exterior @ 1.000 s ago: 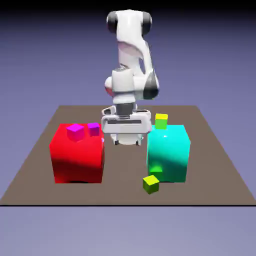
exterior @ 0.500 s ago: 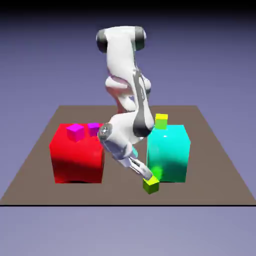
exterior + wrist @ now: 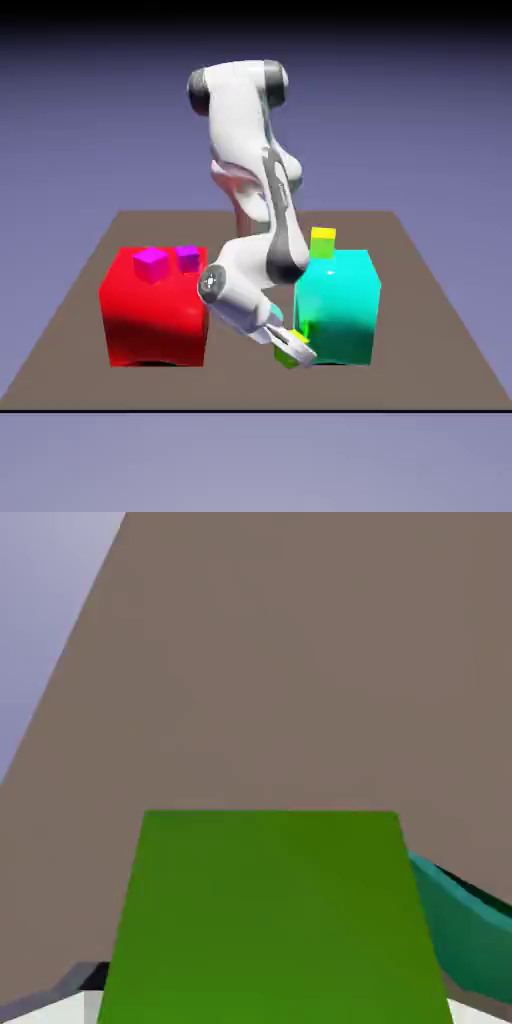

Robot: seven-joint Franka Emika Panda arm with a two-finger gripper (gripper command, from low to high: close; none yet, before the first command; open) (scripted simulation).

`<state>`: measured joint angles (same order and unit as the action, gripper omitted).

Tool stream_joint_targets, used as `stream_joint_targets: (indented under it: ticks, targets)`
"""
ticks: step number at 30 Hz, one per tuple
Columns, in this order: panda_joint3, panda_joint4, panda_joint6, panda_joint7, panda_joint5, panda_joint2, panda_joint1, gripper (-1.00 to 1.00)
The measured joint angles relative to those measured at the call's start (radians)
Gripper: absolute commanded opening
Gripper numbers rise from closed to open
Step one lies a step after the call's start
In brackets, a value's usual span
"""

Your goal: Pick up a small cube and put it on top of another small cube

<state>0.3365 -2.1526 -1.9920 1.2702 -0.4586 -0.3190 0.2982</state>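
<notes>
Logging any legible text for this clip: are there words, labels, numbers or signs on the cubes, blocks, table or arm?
None can be read. The lime cube, yellow cube, red block, teal block, table and arm are plain rendered surfaces with no markings in either view.

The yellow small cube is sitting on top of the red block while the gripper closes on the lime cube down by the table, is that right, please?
Not quite: the yellow small cube sits on the teal block, not the red block, as the exterior view shows. The gripper is indeed at the lime cube by the table.
</notes>
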Motion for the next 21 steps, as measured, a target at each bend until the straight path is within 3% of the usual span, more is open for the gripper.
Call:
stream_joint_targets:
  ticks: [6, 16, 21]
  targets:
    - [0.072, 0.046, 0.25, -0.122, 0.178, 0.218, -0.044, -1.0]
    - [0.021, -0.069, 0.681, -0.165, 0.142, 0.561, -0.197, -1.0]
    - [0.028, -0.189, 0.608, -0.174, 0.107, 0.593, -0.218, -1.0]
